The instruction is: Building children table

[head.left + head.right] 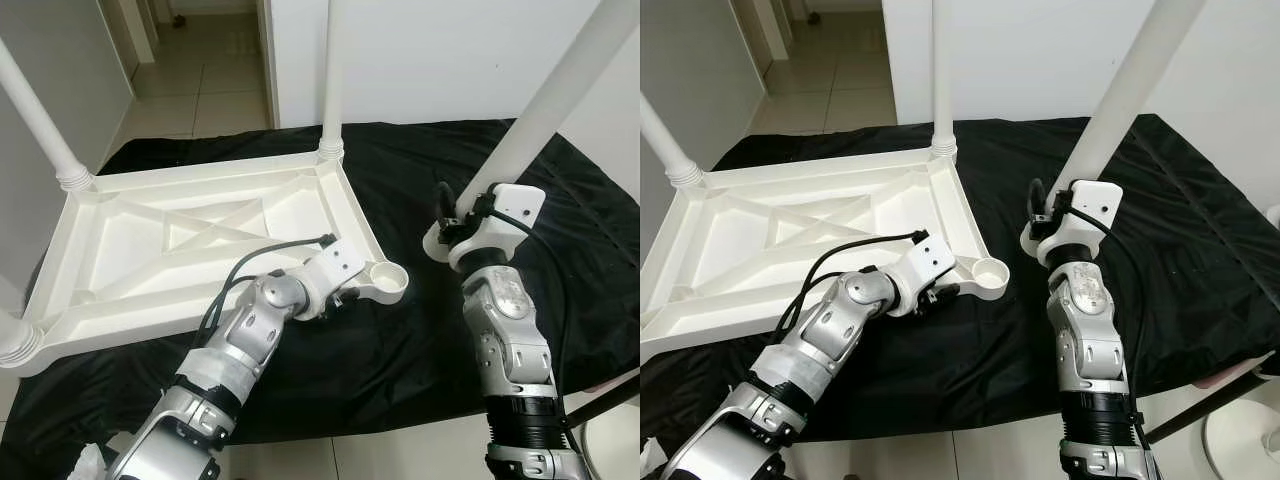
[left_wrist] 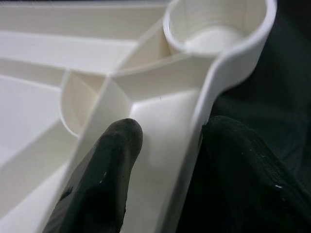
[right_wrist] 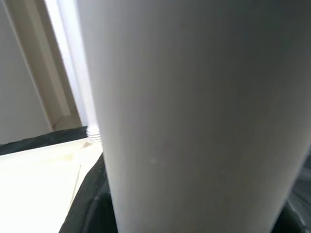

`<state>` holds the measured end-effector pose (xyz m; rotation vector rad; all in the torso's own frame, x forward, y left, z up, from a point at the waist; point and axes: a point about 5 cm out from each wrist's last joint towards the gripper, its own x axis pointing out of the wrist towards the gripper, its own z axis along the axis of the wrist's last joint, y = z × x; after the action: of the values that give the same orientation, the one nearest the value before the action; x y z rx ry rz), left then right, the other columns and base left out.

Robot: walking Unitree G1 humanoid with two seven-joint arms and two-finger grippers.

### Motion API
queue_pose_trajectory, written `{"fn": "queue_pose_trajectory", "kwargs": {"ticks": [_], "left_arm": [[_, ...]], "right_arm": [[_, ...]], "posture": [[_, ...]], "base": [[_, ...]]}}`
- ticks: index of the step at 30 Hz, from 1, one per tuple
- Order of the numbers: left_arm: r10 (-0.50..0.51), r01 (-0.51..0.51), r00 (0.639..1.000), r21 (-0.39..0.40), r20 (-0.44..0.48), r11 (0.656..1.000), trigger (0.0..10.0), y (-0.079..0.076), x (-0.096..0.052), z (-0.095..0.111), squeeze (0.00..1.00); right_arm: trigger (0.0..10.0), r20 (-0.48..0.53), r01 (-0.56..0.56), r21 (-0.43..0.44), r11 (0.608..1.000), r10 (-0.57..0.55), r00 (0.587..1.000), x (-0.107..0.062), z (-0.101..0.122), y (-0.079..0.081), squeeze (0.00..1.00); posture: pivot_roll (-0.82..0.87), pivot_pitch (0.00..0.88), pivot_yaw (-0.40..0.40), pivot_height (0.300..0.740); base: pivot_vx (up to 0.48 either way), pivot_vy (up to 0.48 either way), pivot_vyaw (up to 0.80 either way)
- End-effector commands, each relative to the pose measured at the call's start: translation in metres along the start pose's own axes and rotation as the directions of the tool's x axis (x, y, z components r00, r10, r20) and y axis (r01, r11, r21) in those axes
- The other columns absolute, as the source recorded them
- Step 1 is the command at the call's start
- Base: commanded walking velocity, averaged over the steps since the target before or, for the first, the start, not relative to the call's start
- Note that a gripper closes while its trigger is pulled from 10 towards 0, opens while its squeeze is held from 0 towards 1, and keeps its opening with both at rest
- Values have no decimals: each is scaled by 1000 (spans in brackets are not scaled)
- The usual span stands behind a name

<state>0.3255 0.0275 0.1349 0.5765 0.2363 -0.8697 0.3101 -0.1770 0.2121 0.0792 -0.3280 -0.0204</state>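
**End effectors at the little table and its last leg**

Left end effector [image 2: 165, 160] is open astride the white rim of the upside-down table top [image 1: 180, 250], one black finger [image 2: 104, 170] inside and one outside, just beside the empty leg socket [image 1: 386, 277]; right end effector [image 1: 447, 222] grips the loose white leg [image 1: 545, 110], tilted above the black cloth [image 1: 400, 350]; three legs already stand in their corners.
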Motion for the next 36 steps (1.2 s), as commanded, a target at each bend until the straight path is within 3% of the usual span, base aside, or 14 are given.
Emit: {"fn": "queue_pose_trajectory", "kwargs": {"ticks": [1, 2, 6, 9, 18, 29, 31, 33, 36], "left_arm": [[192, -191, 981, 31, -8, 981, 10000, 6, 0, -2, 0], [103, -104, 994, 70, 24, 992, 10000, -7, 2, 2, 0], [42, -45, 998, 82, 46, 996, 10000, -16, 3, 5, 0], [-97, 89, 988, 66, 120, 994, 10000, -33, 0, 16, 0], [-202, 196, 962, 52, 183, 979, 10000, -47, 1, 33, 0], [-264, 252, 944, 83, 197, 964, 10000, -66, 6, 44, 0], [-247, 236, 947, 76, 207, 969, 10000, -64, 7, 47, 0], [-172, 169, 952, 37, 251, 985, 10000, -50, 6, 57, 0], [-172, 169, 952, 37, 251, 985, 10000, -50, 6, 57, 0]], "right_arm": [[10000, 21, 2, -4, 1000, -2, 1000, 1, 4, 0, 0], [10000, 22, 5, -7, 1000, -5, 1000, 2, 4, 0, 0], [10000, 23, 7, -8, 1000, -6, 1000, 2, 4, -1, 0], [10000, 25, 13, -9, 1000, -13, 1000, 3, 5, -2, 0], [10000, 25, 22, -12, 1000, -22, 999, 3, 4, -5, 0], [10000, 27, 39, -18, 999, -38, 999, 3, 5, -7, 0], [10000, 27, 42, -20, 999, -42, 999, 3, 5, -8, 0], [10000, 27, 47, -23, 999, -46, 999, 2, 5, -9, 0], [10000, 27, 47, -23, 999, -46, 999, 2, 5, -9, 0]], "posture": [[-117, 50, 58, 740], [-116, 51, 61, 740], [-114, 52, 64, 740], [-112, 53, 65, 740], [-107, 52, 69, 740], [-112, 53, 82, 740], [-115, 53, 84, 740], [-115, 53, 84, 740], [-115, 53, 84, 740]], "base": [[0, 0, 0], [0, 0, 0], [0, 0, 0], [0, 0, 0], [0, 0, 0], [0, 0, 0], [0, 0, 0], [0, 0, 0], [0, 0, 0]]}}
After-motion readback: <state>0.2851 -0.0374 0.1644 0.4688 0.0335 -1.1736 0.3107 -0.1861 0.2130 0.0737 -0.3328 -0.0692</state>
